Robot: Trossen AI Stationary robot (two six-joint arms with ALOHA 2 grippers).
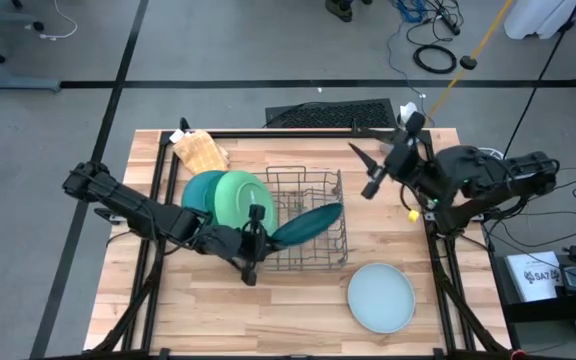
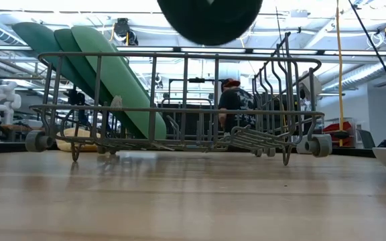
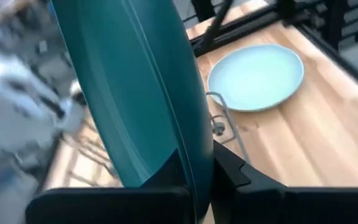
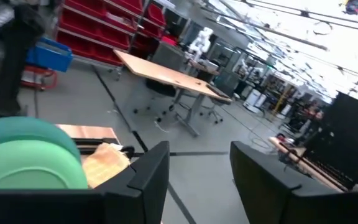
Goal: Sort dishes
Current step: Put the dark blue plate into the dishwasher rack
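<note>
Behind my bench it's a big open workshop: grey floor (image 1: 58,45) with dark tape lines, red storage bins (image 4: 104,25) along one wall, a long wooden table (image 4: 173,78), bright ceiling light strips (image 2: 19,17), and a person (image 2: 233,107) sitting farther back.

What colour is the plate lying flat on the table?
Pale blue-grey plate, plain with no pattern; the high view shows it best.
</note>
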